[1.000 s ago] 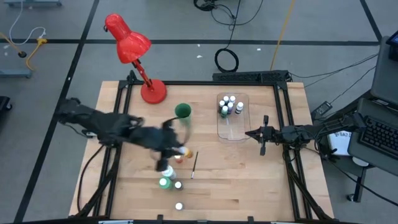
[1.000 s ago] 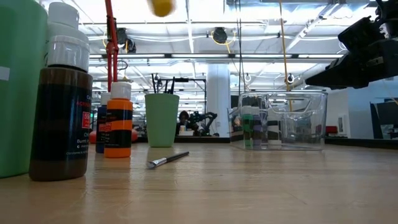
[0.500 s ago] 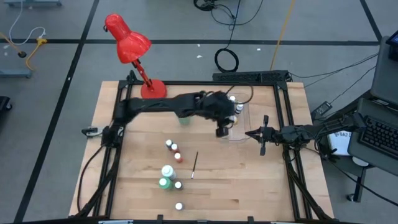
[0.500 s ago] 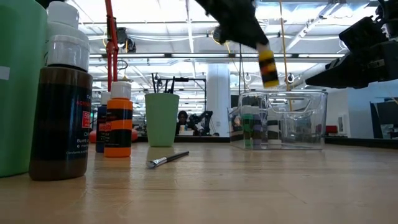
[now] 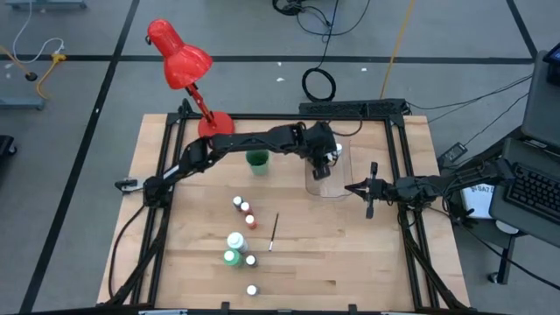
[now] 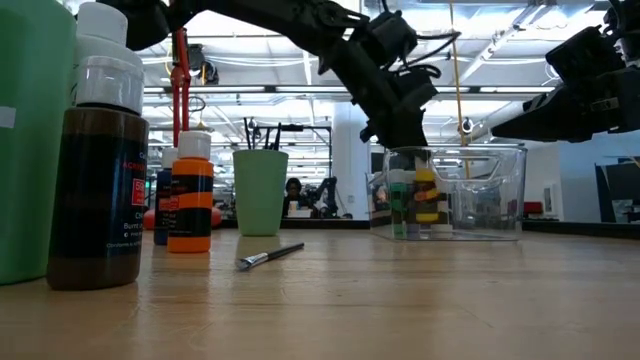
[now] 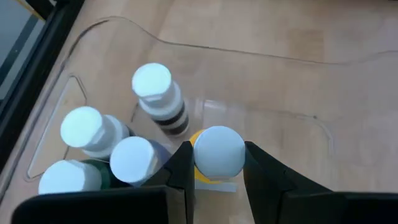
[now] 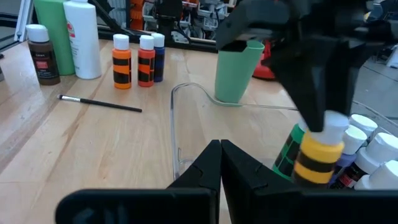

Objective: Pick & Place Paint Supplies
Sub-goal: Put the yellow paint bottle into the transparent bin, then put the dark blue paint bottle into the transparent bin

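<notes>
The big green bottle (image 6: 30, 140) is cut off at the low view's edge, its cap unseen.

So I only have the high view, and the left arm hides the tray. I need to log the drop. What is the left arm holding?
Observer: The left gripper has its jaws closed on a yellow paint bottle with a white cap.
Operator: Is it inside the tray yet?
Observer: Yes; the low view shows it down within the clear tray, next to the bottles already there.
Operator: How many are already there?
Observer: The left wrist view shows four other white caps, for example the striped bottle.
Operator: And the right arm?
Observer: The right gripper waits shut beside the tray, holding nothing.
</notes>
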